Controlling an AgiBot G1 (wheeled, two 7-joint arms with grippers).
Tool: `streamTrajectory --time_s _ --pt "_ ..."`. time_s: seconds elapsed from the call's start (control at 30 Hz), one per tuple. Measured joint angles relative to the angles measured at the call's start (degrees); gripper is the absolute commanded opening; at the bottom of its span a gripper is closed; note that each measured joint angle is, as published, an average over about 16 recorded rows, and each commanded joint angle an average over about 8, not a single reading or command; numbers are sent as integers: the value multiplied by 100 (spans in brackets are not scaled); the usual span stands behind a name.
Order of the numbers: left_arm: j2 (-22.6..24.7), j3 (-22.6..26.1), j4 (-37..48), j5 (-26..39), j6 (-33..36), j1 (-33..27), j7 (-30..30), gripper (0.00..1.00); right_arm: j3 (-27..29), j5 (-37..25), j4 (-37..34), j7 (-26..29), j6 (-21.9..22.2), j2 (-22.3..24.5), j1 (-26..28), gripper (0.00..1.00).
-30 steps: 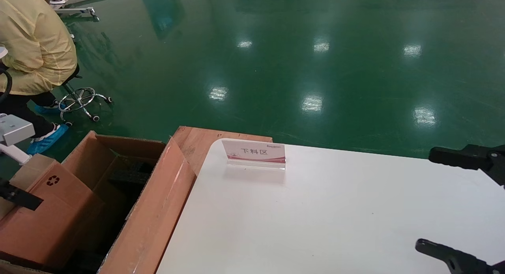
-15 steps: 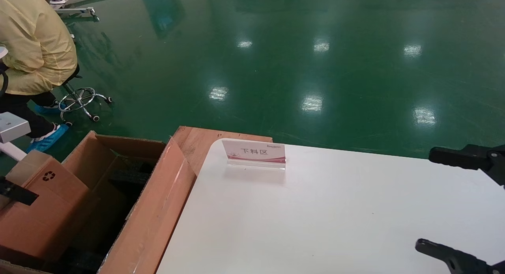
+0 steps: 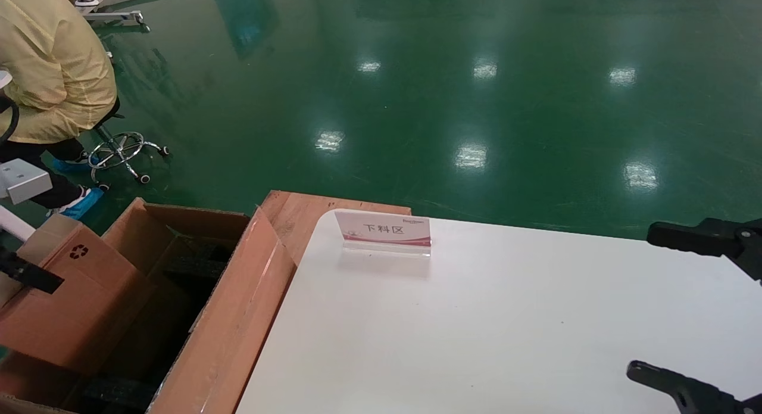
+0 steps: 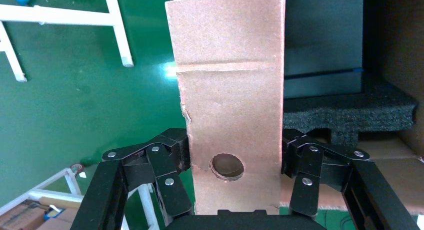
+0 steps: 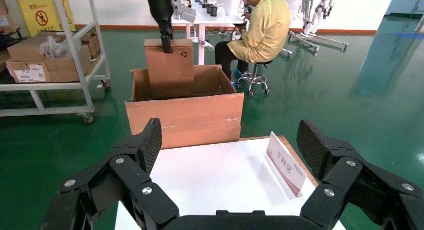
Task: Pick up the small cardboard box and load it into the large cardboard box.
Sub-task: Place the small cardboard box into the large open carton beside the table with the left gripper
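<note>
While the left claw point(image 4: 234, 177) grips it from both sides, the small cardboard box point(image 4: 229, 103) stands clamped between the two sets of black fingers point(image 4: 167, 172), its round hole sitting just between them in the left wrist view. From the head view the box point(image 3: 65, 301) hangs tilted at the far left, over the open mouth of the large cardboard box point(image 3: 226, 318), its lower end down between the tall flaps but not resting on the black foam point(image 3: 196, 262) inside. From the right wrist view it point(image 5: 169, 68) stands upright above the carton point(image 5: 185, 117), held from above by the dark left arm.

Compared with half a second ago, the small box has shifted slightly rightward and risen a little, so the recycling symbol point(image 3: 78, 252) sits a touch higher and more of the carton's dark interior shows beneath the box's lower edge.

On the white counter point(image 3: 506, 330), just beside the carton, stands a small sign point(image 3: 384, 230) reading 下料区 above a red stripe. At the far right the right claw point(image 5: 230, 155) hovers over the counter, its fingers spread wide and holding nothing. A yellow poster with a prohibition mark point(image 5: 42, 15) hangs on the far wall; its lettering is too small to read.
</note>
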Motion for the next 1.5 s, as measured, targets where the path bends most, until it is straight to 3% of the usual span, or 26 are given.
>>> streamTrajectory --time_s 1.0,1.5 --pt "321 -44 1439 -805 -928 1381 941 0 -9 6 0 -5 4 4 2 100" --pt "751 -208 2424 -1252 -1253 1992 1578 0 -14 9 0 -7 6 6 3 100"
